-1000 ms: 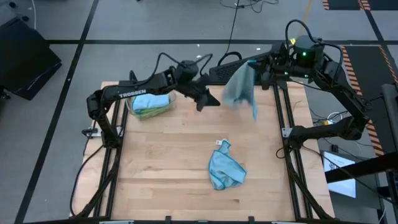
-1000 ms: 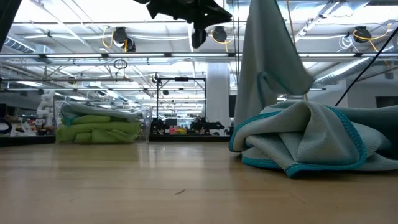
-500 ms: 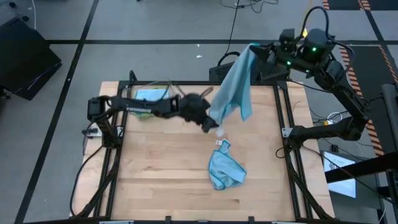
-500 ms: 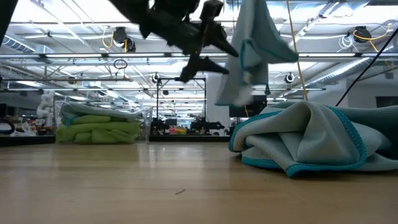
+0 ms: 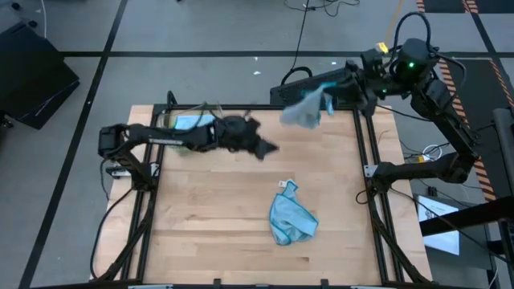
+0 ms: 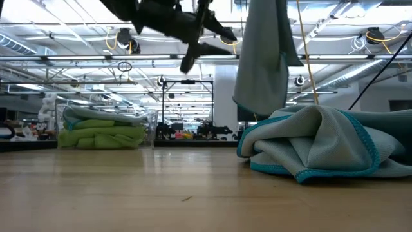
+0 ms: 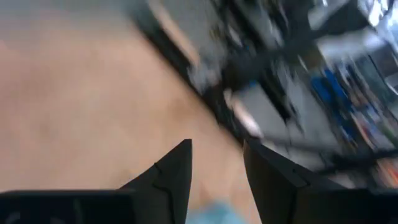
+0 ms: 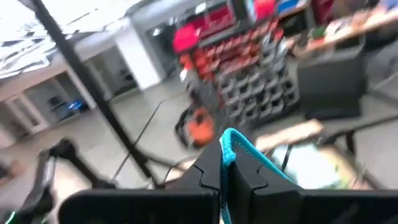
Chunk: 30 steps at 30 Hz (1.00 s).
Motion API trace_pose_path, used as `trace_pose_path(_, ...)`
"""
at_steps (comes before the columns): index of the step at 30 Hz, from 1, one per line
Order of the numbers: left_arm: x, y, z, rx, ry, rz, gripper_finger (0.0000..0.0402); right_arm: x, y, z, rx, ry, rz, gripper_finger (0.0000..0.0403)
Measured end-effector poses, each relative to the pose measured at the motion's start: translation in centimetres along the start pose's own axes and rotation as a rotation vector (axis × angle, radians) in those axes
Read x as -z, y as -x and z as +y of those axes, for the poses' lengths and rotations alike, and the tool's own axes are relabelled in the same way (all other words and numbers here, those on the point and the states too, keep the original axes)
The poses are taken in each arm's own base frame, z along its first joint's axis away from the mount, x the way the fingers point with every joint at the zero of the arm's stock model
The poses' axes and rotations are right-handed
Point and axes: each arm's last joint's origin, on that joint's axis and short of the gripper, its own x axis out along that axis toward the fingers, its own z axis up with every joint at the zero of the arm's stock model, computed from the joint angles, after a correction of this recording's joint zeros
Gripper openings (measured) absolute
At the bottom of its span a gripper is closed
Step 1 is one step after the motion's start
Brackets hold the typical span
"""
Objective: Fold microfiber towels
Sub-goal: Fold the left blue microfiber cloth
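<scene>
A light blue microfiber towel [image 5: 305, 112] hangs from my right gripper [image 5: 331, 87], high over the table's far right edge; the low view shows it as a long drape [image 6: 261, 58]. A second light blue towel [image 5: 291, 217] lies crumpled on the table's near middle [image 6: 315, 145]. My left gripper [image 5: 269, 148] hovers open to the left of the hanging towel, touching nothing; its fingers [image 7: 180, 174] stand apart over bare wood. More towels, green and blue, lie in the clear bin [image 6: 103, 132]. My right gripper pinches the hanging towel by its teal-stitched edge [image 8: 231, 142], which sticks out between the two shut fingers. The fingers come about level from the table's right side. The towel hangs slack below them, lifted clear of the table.
The clear bin [image 5: 193, 124] stands at the far left, partly under my left arm. A dark keyboard-like thing [image 5: 289, 84] lies beyond the far edge. Bare wood [image 5: 209, 225] spreads over the near left.
My left gripper opened and reached to the hanging towel's lower corner, then drew back a little to the left without it and sank lower. My right gripper turned its wrist; the towel, spread toward the table's middle half a second ago, has swung back and hangs bunched near it.
</scene>
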Motion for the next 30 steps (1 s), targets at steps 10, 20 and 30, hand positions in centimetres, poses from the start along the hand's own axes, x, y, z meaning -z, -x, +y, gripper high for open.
trace_pose_path(10, -11.1, 2.8, -3.9, -0.025, -0.255, -0.231, 0.0217, 3.7, 1.1, 0.3, -0.048, 0.025, 0.312, 0.0)
trace_pose_path(20, -12.4, -5.7, -4.2, 0.406, -0.326, -0.01, 0.028, 4.0, 0.7, 1.2, -0.185, 0.09, 0.335, 0.0)
trace_pose_path(30, -9.3, -10.1, -6.2, 0.473, -0.415, 0.024, 0.0123, 3.6, 1.3, -0.1, 0.135, 0.29, 0.308, 0.0)
